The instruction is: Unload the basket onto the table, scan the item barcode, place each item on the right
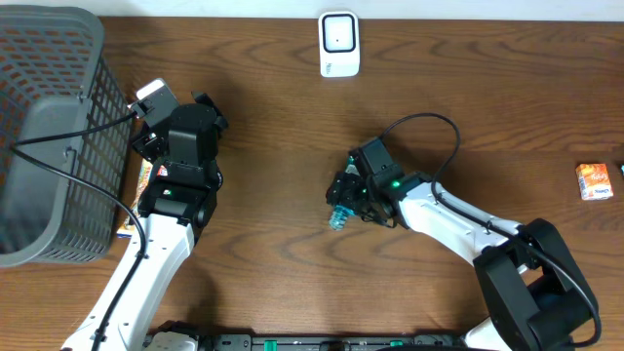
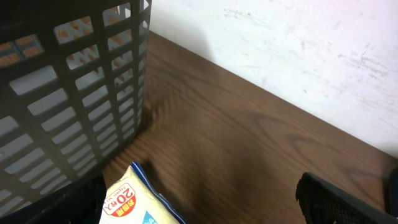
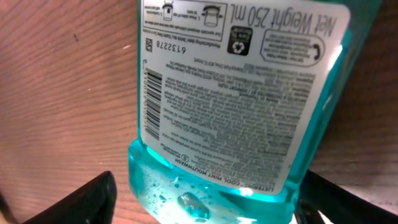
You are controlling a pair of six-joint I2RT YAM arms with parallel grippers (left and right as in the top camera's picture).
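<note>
**Bottle between my right fingers, barcode up**

My right pincer (image 1: 345, 200) is spread wide around the teal mouthwash bottle (image 3: 236, 93), which lies near the middle of the tabletop (image 1: 273, 117). Its label faces my wrist camera and the barcode (image 3: 153, 99) runs along the label's left edge. A sliver of wood shows between one of my fingers (image 3: 81, 202) and the bottle (contact on the other side is unclear).

My left pincer (image 2: 199, 204) is wide and holds nothing. It hangs over a snack packet (image 2: 134, 202) beside the grey basket (image 2: 74, 93) at the left edge. A white device (image 1: 339, 44) sits at the back edge.
</note>
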